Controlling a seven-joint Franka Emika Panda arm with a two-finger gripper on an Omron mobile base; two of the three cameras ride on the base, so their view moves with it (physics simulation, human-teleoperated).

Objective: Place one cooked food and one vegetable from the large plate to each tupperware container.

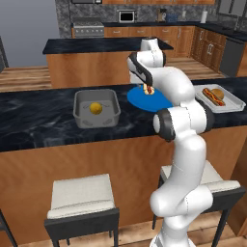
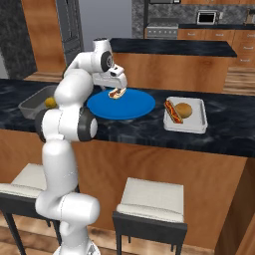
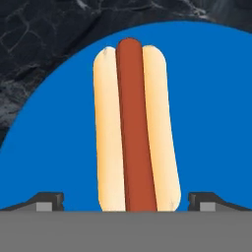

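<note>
Hot dog on plate: from the left base view I saw the last hot dog point(image 1: 149, 89) on the blue plate point(image 1: 140, 102), mid-counter, with my gripper point(image 1: 146, 87) right over it.
Deep tub: the grey tub point(image 1: 96, 108) sat toward the counter's left end with only a yellow-olive ball point(image 1: 95, 108) inside; I judged it needed this hot dog.
Shallow tray: the tray point(image 1: 230, 103) near the right end already held a hot dog point(image 1: 212, 96) and a brown ball point(image 1: 219, 93).
Right base view: the gripper point(image 2: 118, 90) hung just over the hot dog point(image 2: 117, 93) at the far-left part of the plate point(image 2: 130, 106); the tub point(image 2: 34, 105) lay behind my arm, so I feared clipping its wall on the carry.
Hand view, jaws: my fingers point(image 3: 49, 201) stood wide apart, one on each side of the hot dog point(image 3: 134, 128), holding nothing.
Hand view, risk: the tips flanked only the near end of the bun. I judged that a pinch there could tip it or let it slip out.
Hand view, second risk: closing hard might squeeze the sausage out of the bun onto the plate point(image 3: 206, 118).
</note>
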